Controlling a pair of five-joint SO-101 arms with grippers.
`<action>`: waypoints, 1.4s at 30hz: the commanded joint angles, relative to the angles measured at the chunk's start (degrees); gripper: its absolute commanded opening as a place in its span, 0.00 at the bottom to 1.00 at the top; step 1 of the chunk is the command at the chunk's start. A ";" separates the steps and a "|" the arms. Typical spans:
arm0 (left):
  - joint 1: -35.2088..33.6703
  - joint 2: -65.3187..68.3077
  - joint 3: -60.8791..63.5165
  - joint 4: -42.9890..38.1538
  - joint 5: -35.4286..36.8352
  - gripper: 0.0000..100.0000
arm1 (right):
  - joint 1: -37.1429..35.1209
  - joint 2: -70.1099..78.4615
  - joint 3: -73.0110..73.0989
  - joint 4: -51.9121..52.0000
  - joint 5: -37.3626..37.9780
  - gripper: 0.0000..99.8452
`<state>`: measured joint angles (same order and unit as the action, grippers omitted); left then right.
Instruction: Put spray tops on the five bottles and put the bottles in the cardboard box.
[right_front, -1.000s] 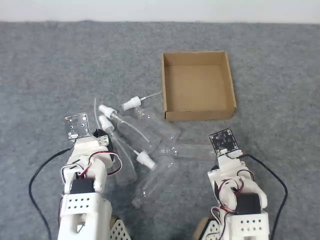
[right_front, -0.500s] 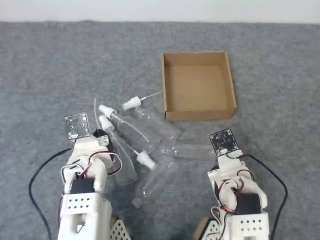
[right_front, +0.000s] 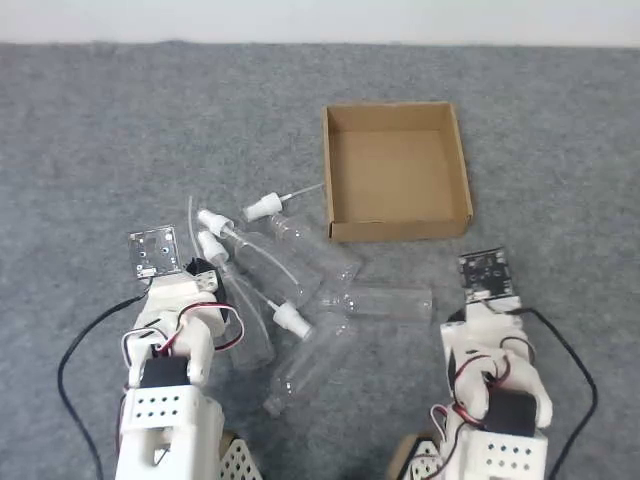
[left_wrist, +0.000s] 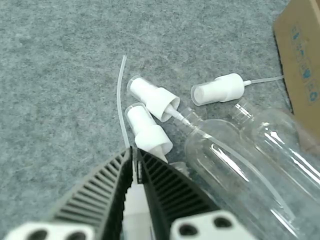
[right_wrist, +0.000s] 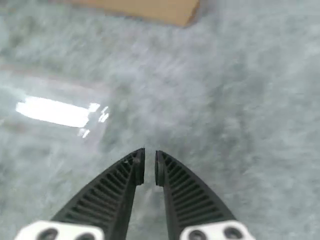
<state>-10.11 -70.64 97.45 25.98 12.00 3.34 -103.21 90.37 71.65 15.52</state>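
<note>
White spray tops (left_wrist: 152, 97) sit just ahead of clenched left fingers (left_wrist: 115, 182); right fingers (right_wrist: 117, 185) clenched too, w/ bottle (right_wrist: 55, 112) beside.

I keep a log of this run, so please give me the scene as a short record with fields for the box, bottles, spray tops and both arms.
box: cardboard box, open, empty
bottles: five, clear, lying in a heap on the grey carpet, none in the box
spray tops: five white ones seen; one lies loose near the box
left arm: jaws shut, next to two spray tops
right arm: jaws shut, above bare carpet
</note>
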 joint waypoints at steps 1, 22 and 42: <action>0.00 -0.97 -0.84 0.09 -0.35 0.01 | 4.70 -0.84 -6.07 -5.67 -0.09 0.01; 0.00 -0.97 -0.84 0.09 -0.35 0.01 | 5.49 -0.84 -27.43 -5.93 12.92 0.01; 0.00 -0.97 -0.84 0.09 -0.35 0.01 | -9.01 5.49 -47.38 8.13 9.32 0.04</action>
<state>-10.11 -70.64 97.45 25.98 12.00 -2.99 -104.09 50.46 77.80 25.54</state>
